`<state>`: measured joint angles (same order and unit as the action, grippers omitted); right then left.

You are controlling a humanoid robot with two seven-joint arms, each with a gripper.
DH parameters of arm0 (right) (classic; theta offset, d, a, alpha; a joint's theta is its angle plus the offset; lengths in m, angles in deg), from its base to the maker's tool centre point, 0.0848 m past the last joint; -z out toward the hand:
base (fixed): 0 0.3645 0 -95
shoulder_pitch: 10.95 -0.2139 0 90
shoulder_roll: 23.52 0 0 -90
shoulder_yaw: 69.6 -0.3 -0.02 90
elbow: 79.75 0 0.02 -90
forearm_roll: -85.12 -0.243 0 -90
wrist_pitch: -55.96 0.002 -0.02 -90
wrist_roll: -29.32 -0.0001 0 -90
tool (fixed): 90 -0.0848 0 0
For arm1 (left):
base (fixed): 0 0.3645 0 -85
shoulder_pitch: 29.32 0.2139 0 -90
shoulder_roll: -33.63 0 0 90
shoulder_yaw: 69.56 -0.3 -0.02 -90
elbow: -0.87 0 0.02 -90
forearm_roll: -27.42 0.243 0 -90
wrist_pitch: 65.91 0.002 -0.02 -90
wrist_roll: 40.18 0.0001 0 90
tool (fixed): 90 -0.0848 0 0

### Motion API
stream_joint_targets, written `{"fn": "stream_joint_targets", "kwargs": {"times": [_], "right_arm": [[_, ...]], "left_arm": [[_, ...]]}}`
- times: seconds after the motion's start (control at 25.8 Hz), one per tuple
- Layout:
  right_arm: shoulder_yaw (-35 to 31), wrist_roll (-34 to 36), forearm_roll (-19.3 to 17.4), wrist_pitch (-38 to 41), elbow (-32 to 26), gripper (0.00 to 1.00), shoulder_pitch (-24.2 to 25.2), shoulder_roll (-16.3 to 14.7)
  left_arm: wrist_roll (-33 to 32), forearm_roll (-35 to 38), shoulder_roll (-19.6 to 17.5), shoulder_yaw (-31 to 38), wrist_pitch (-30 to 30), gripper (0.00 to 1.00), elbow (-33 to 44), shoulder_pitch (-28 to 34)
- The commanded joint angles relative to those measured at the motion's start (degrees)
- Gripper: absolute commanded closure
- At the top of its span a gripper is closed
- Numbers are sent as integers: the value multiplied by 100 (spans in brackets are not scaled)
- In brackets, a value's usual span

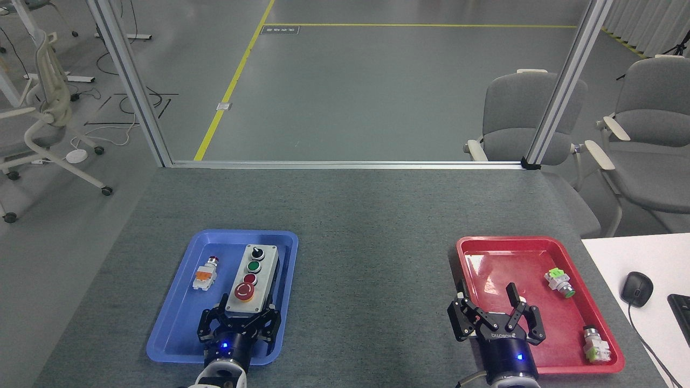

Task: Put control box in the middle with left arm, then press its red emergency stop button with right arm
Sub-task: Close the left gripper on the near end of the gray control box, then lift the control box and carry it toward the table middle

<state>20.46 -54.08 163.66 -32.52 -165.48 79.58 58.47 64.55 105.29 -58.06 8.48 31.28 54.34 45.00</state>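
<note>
The dark-grey tabletop (372, 226) carries a blue tray (178, 323) at 8 o'clock and a red tray (582, 318) at 4 o'clock. The control box (252, 280) lies inside the blue tray, long axis running 12 to 6 and tilted slightly clockwise, black knob far, red emergency stop button (245, 291) near. The left gripper (239, 318) sits at the box's 6 o'clock end, fingers spread around it, not visibly clamped. The right gripper (488, 303), fingers apart and empty, hovers over the red tray's near-left part.

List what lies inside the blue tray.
The blue tray holds the control box and, to its left, a small orange-and-white push-button. The left gripper closes around the box's near end, hiding that end and the tray floor beneath.
</note>
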Motion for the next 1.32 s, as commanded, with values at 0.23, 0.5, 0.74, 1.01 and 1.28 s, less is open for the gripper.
{"fn": "stream_joint_targets", "kwargs": {"times": [0.23, 0.5, 0.74, 1.01, 1.28], "right_arm": [[126, 307, 12, 42, 47, 1, 237, -113], [126, 324, 30, 68, 74, 1, 202, -184], [135, 307, 3, 33, 74, 1, 202, -193], [135, 324, 12, -2, 91, 1, 219, -175], [126, 298, 3, 6, 83, 0, 211, -157]], "left_arm": [[3, 1, -33, 0, 2, 18, -100, -94], [-23, 1, -77, 0, -68, 66, -100, -94], [-23, 1, -103, 17, -148, 92, 102, -102], [-40, -219, -112, 123, -385, 100, 875, -23], [-40, -193, 195, -158, -332, 100, 1095, 56]]}}
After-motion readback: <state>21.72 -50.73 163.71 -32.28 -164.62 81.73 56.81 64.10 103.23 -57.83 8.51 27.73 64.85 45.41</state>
